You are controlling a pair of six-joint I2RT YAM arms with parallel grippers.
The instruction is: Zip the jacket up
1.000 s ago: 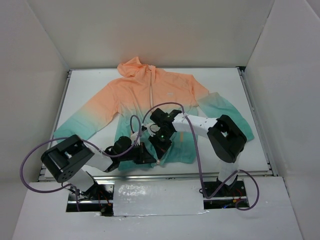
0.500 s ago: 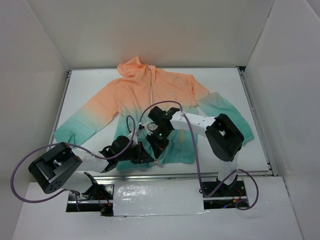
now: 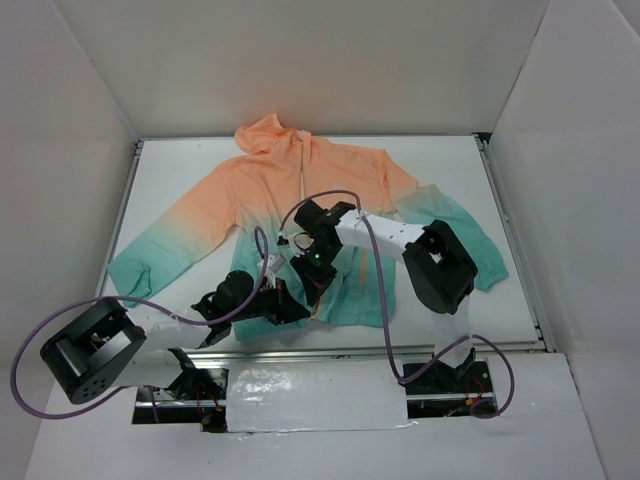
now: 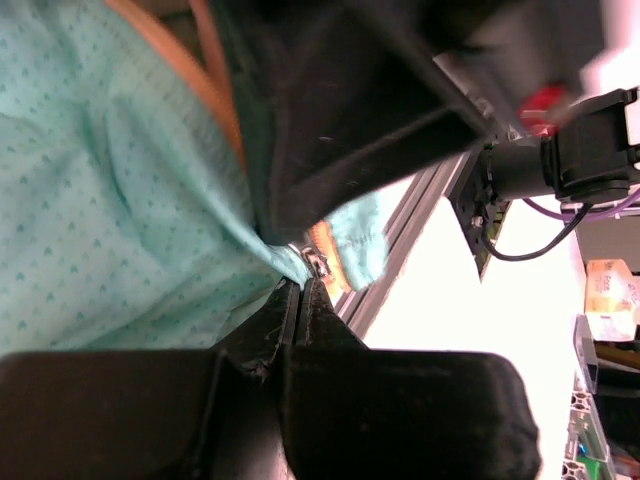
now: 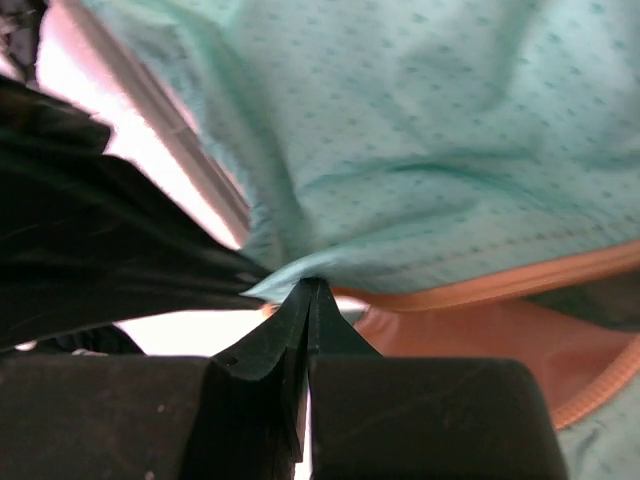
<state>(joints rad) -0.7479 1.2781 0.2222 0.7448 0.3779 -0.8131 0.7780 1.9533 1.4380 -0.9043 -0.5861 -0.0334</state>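
The jacket lies flat on the white table, hood at the far side, orange on top and teal at the hem, with its pale zipper down the middle. My left gripper is at the hem by the zipper's bottom end. In the left wrist view it is shut, pinching teal fabric beside a small metal zipper piece. My right gripper is just above it. In the right wrist view it is shut on the teal front edge, next to the orange zipper tape.
The table's near metal rail runs just below the hem. White walls enclose the table on three sides. Purple cables loop over the jacket's lower right. The right arm's black body fills the space just above the left fingers.
The left arm's elbow has swung left and down toward the near edge. The right arm has shifted left. Both grippers have stayed together at the hem, and the lower front has bunched slightly.
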